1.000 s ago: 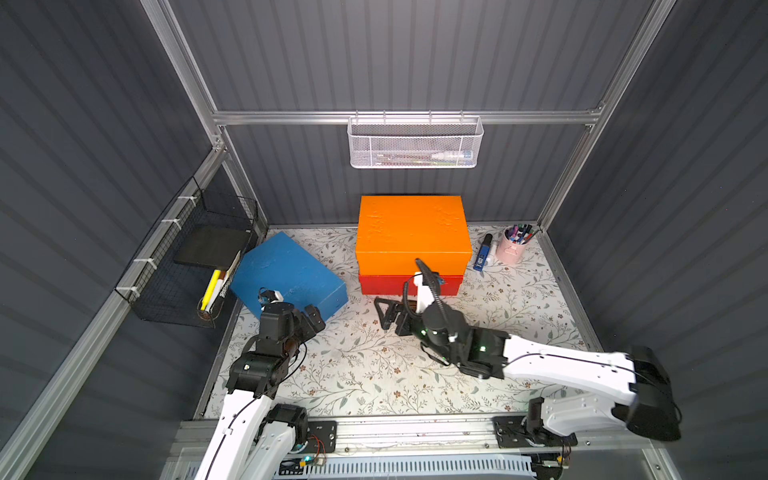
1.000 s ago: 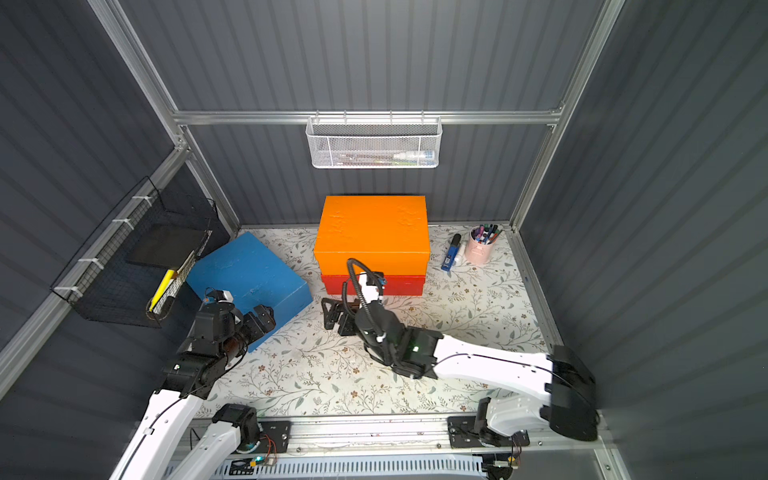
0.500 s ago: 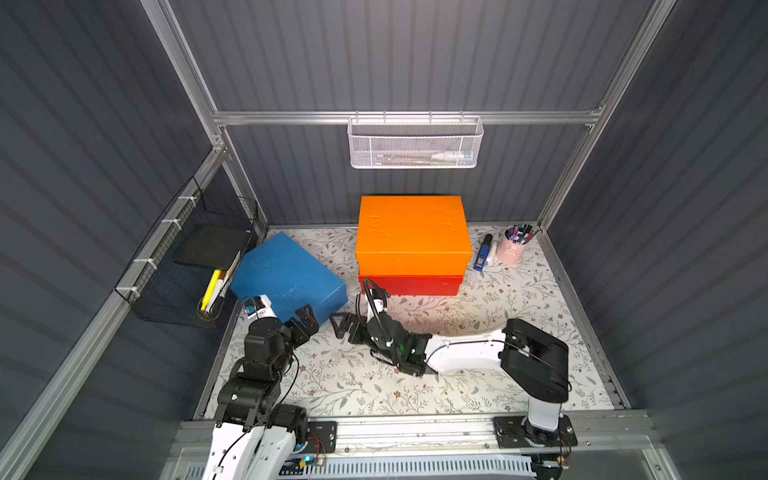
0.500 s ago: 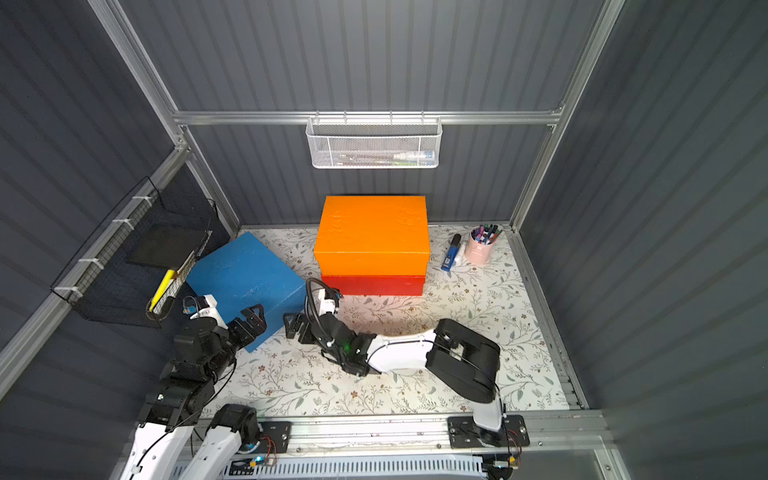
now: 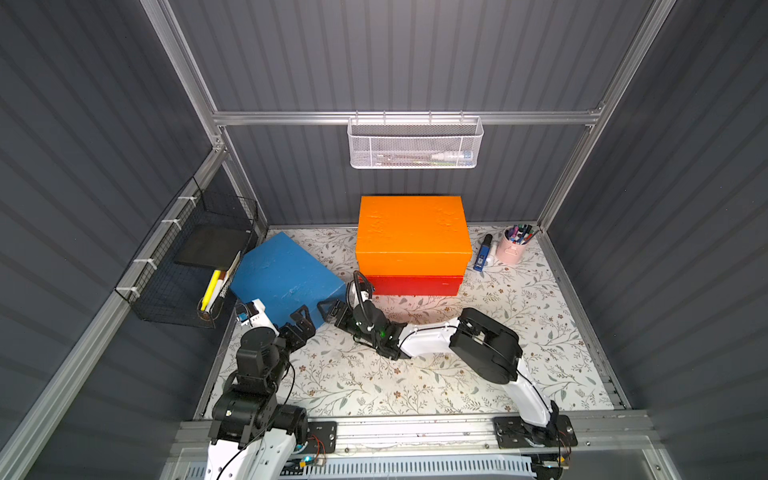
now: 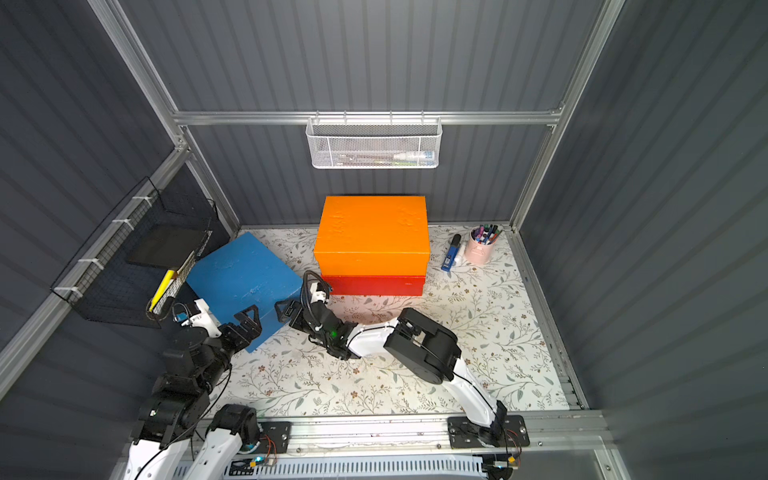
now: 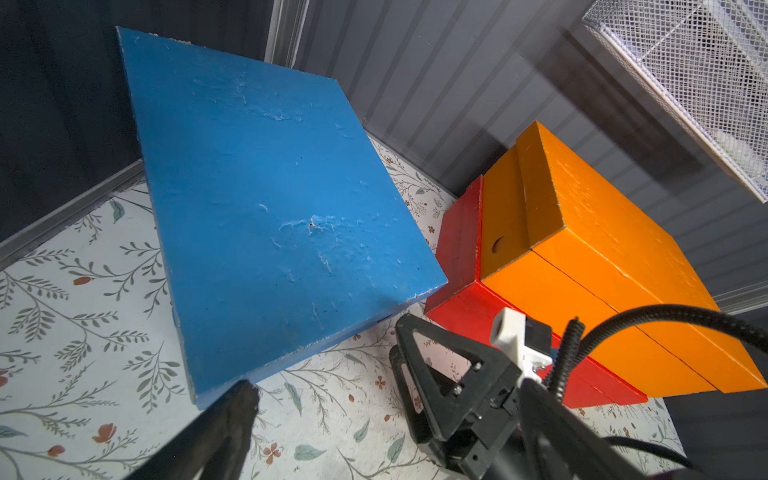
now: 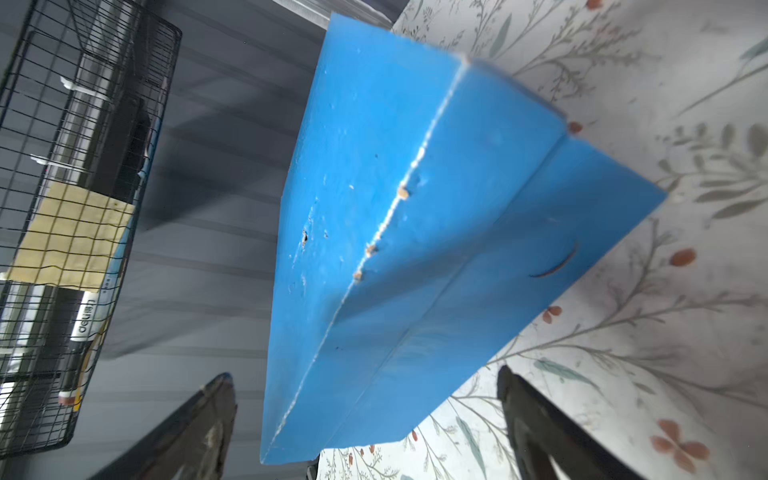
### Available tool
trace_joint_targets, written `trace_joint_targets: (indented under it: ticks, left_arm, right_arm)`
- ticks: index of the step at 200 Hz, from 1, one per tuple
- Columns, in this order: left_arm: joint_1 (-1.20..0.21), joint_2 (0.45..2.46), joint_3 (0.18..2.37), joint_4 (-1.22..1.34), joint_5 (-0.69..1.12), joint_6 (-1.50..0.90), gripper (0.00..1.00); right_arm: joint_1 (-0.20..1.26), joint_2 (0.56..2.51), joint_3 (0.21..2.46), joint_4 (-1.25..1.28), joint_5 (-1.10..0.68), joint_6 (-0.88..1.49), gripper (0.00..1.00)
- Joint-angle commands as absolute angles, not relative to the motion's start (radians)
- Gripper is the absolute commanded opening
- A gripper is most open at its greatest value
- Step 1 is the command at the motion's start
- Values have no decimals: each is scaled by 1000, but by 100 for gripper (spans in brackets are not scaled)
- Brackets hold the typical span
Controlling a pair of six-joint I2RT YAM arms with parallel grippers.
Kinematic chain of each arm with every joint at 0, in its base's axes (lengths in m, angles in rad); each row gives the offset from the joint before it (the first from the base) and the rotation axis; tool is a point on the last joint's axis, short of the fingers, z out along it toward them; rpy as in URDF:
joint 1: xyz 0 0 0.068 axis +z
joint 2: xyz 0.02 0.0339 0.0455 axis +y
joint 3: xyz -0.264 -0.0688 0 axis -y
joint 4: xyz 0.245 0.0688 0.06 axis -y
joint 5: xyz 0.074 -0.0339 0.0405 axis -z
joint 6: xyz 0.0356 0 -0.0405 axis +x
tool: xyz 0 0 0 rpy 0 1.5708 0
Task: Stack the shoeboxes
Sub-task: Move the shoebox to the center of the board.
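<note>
Sitting on the floral mat near the back wall: orange box stacked squarely on red box, only the red front face showing in both top views. Lying apart to their left: blue box, turned at an angle, its far corner close to the black wire basket on the side wall, its near corner pointing toward the two arms.

Reaching low across the mat toward that near corner: right gripper, jaws spread wide, nothing between them. Showing in the right wrist view: both black fingers framing the blue box's corner edge, with a gap on each side and no contact.

Hovering just beside the same end of the blue box from the other side: left gripper, jaws apart in the top views, nothing visibly held. Showing in the left wrist view: one dark finger close to the blue lid's nearest corner; touching or not, cannot tell.

Standing at the back right: pink cup of pens, with a blue marker beside it. Hanging on the back rail: white mesh basket.
</note>
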State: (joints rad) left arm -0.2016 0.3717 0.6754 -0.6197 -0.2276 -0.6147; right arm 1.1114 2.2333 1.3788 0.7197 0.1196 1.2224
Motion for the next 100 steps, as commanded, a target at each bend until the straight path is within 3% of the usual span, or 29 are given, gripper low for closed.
trace_joint_targets:
  ticks: [1,100]
  left_arm:
    - [-199,361,666,-608,-218,-624,99]
    - [-199,368,667,-608,-211,-624,99]
  right_arm:
    - [1103,2257,1426,763,110,1262,99]
    - [1097,2375,1547,761,104,1346,91]
